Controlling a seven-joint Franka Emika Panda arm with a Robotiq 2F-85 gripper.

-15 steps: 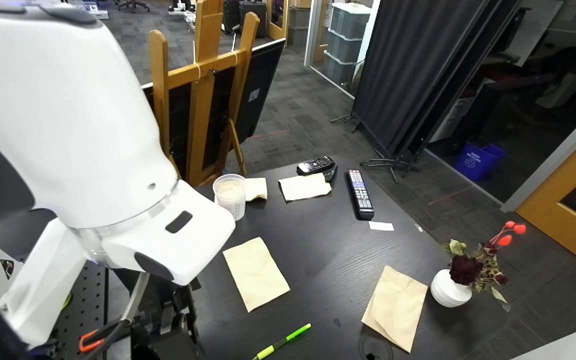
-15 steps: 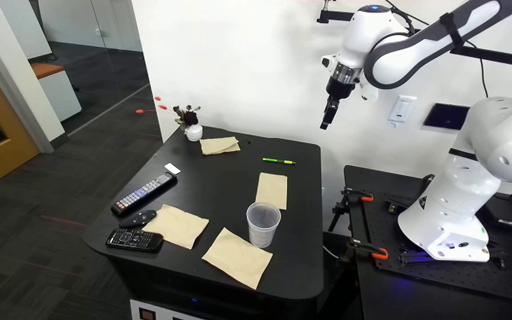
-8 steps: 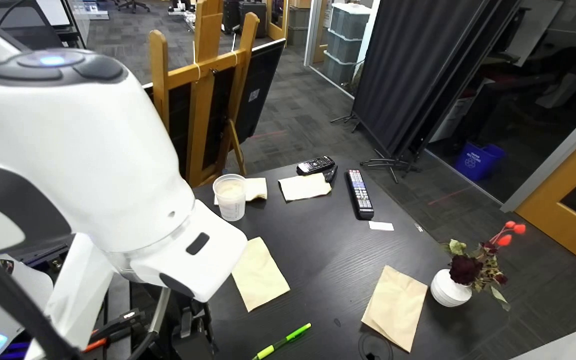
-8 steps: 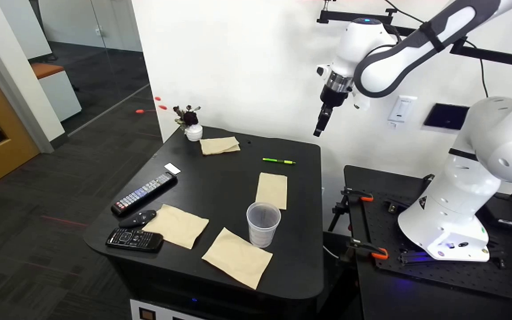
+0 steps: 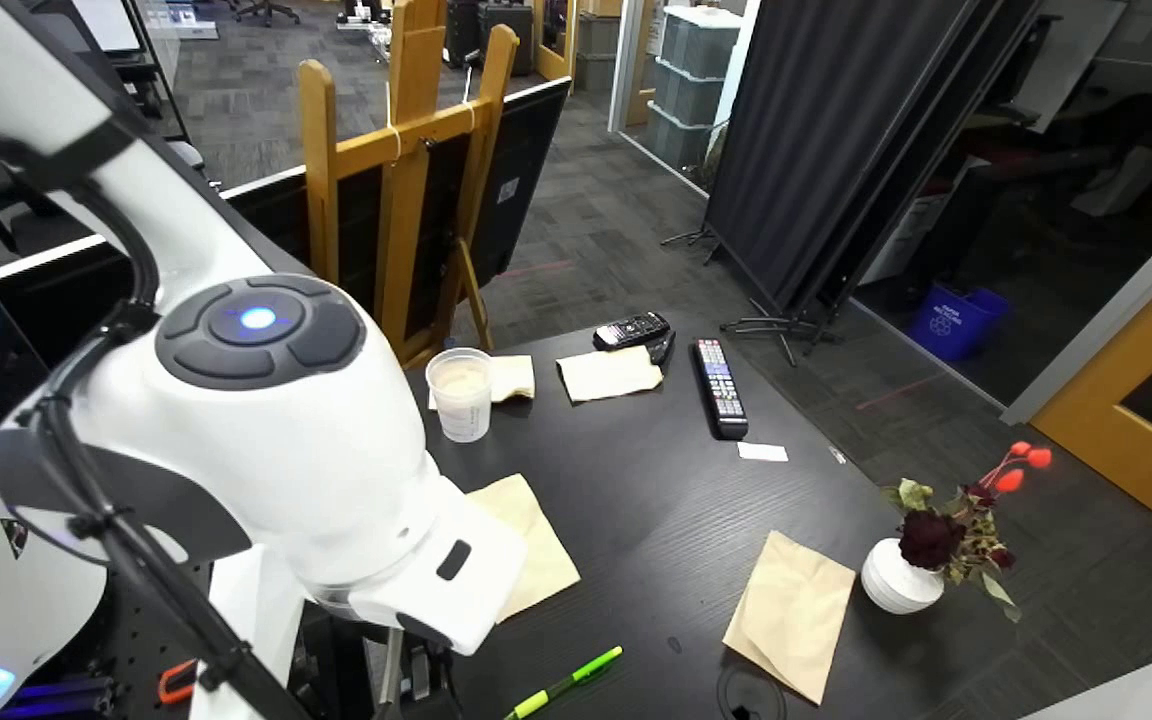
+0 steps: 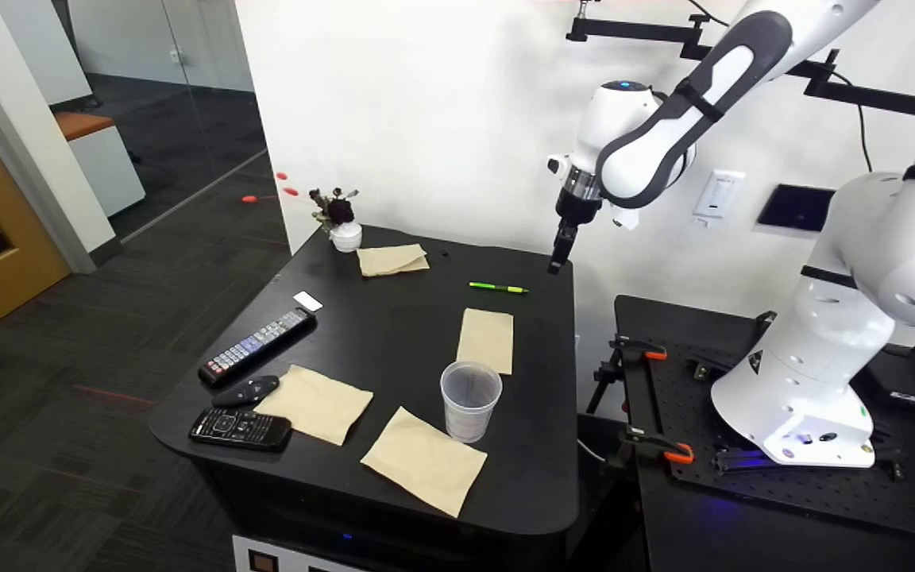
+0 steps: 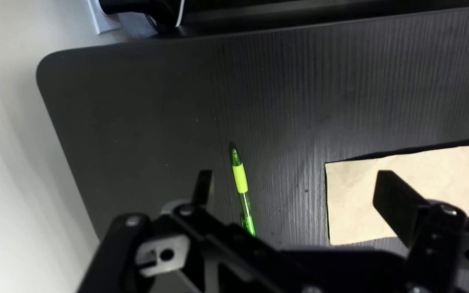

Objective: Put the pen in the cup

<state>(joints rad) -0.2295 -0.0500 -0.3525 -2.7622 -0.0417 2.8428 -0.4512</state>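
The pen [image 6: 499,287] is thin and yellow-green and lies flat on the black table. It also shows in an exterior view [image 5: 588,668], cut by the bottom edge, and in the wrist view [image 7: 240,178], its lower end hidden behind the gripper. The cup [image 6: 469,403] is white and translucent and stands upright at the table's side; it also shows in an exterior view [image 5: 463,405] but not in the wrist view. My gripper [image 6: 557,265] is above the table edge, apart from the pen. In the wrist view the gripper [image 7: 295,181] is open and empty, the pen between its fingers, nearer the left one.
A paper note [image 6: 486,340] lies between pen and cup; others [image 6: 424,461] [image 6: 318,403] [image 6: 392,260] lie around. A long remote [image 6: 259,345], a black remote [image 6: 240,429], and a white vase with flowers [image 6: 346,236] are along the left side. A wall [image 6: 426,119] stands behind.
My arm and gripper have moved down and toward the table and pen, from higher up by the wall. The pen, cup and paper notes have not moved.
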